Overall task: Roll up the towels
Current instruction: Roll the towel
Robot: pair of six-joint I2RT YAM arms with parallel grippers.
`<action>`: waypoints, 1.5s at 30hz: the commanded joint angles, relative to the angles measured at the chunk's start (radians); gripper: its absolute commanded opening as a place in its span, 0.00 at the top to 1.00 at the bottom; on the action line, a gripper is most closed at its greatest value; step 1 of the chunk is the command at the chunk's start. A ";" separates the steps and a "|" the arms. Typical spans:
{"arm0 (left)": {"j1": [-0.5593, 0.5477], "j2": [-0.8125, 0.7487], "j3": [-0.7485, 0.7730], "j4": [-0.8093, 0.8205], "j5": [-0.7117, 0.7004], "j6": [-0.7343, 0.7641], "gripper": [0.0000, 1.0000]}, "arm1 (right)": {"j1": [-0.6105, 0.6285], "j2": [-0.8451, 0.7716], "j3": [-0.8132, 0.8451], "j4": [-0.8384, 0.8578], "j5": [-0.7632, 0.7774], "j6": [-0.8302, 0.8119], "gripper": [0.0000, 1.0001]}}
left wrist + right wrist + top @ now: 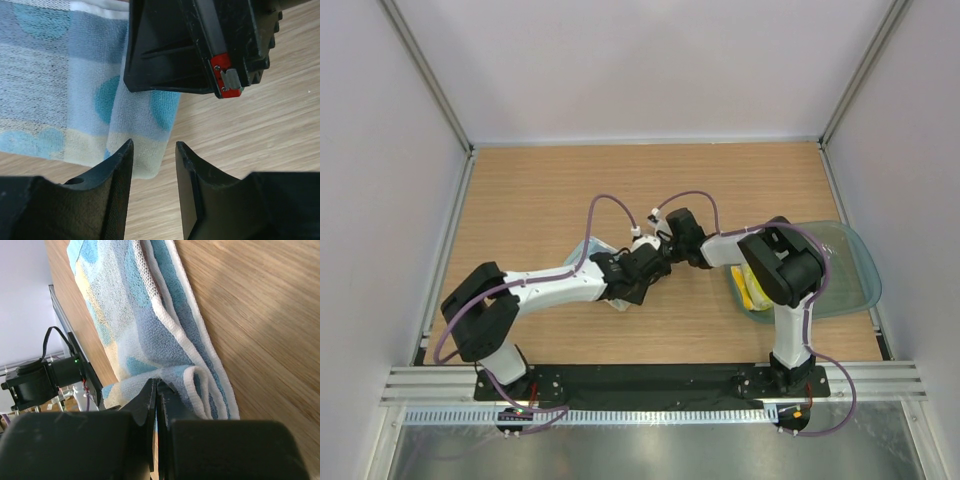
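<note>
Left tool [154, 145] released beside loosely folded light blue spotted towel [60, 80]; right tool [157, 386] clenched at its fold.

Just ahead of the right gripper [156, 390], the folded end of the light blue towel [150, 325] is lost behind the shut fingertips. Whether cloth is caught between them cannot be told, and the towel's far end runs off the top edge. Ahead of the left gripper [154, 150], the other gripper's black body covers part of the towel. From above, both wrists hide most of it — and the right elbow half covers the yellow towel [752, 290].
</note>
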 commanded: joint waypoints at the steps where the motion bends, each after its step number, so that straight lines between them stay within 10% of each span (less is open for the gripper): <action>1: 0.000 0.020 -0.001 0.055 0.018 0.030 0.59 | 0.006 -0.015 0.020 -0.084 0.077 -0.061 0.99; 20: 0.000 -0.037 -0.221 0.078 -0.007 -0.102 0.56 | -0.006 0.027 0.148 -0.211 0.082 -0.113 0.99; 28: 0.000 0.000 -0.227 0.084 -0.007 -0.096 0.87 | -0.041 0.051 0.209 -0.271 0.083 -0.146 0.99; 45: 0.005 0.012 0.014 -0.043 0.258 -0.174 0.99 | -0.104 -0.274 0.237 -0.648 0.419 -0.217 0.74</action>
